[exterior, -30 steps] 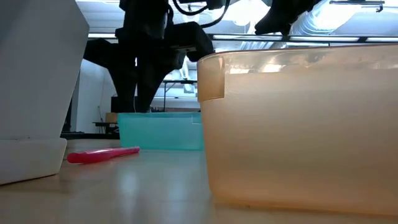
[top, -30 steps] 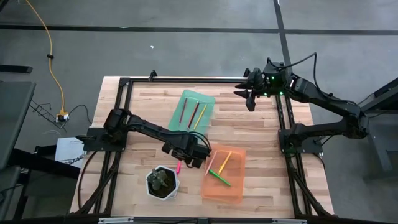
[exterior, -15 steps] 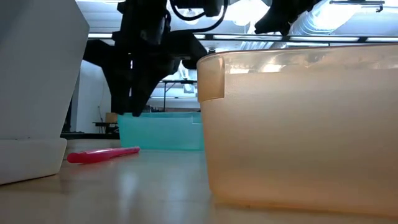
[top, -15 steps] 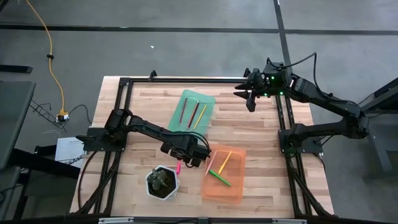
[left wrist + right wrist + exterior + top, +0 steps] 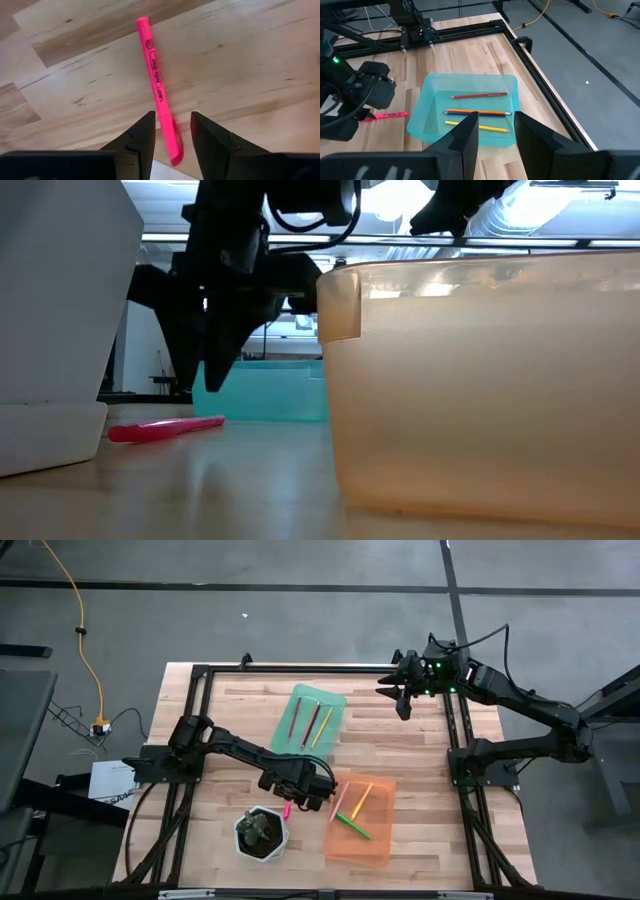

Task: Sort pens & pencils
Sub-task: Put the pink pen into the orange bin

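The left pincer [image 5: 170,131] is hovering spread over the pink pen [image 5: 157,90], which is lying on the counter [image 5: 400,755] between plant pot [image 5: 260,834] and orange tray [image 5: 375,845] — it should be straddling the barrel squarely before closing. The right pincer [image 5: 402,700] is waiting, spread, well apart.

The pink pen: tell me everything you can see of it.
The pink pen is a slim, bright pink stick that looks like plastic, with small dark print along its barrel and a clip at one end. It lies flat on the bare wooden table, between the white plant pot and the orange tray, touching neither as far as the low view shows. The left claw hangs open just above it, one finger on each side of the clip end, not gripping it.
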`<state>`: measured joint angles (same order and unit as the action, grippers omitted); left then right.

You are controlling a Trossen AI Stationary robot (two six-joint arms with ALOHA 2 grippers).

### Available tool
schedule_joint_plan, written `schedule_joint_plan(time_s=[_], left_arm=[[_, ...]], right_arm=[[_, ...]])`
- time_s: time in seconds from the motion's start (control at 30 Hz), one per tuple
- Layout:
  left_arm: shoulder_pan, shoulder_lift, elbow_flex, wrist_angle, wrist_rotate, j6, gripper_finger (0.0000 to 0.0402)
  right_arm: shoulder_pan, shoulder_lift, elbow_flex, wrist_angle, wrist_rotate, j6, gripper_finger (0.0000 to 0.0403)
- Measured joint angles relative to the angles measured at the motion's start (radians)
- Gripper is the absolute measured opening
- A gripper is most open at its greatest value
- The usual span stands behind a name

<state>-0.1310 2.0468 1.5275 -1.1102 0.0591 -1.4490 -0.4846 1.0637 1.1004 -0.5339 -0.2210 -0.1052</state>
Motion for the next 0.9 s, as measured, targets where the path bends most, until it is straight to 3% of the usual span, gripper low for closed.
schedule_joint_plan(time_s=[0.9], left_arm=[[0.0,-0.001,-0.099,0.112,0.054,-0.037,0.0111]], right_arm=[[0.0,0.0,0.0,-0.001,0.0,-0.007,0.0117]])
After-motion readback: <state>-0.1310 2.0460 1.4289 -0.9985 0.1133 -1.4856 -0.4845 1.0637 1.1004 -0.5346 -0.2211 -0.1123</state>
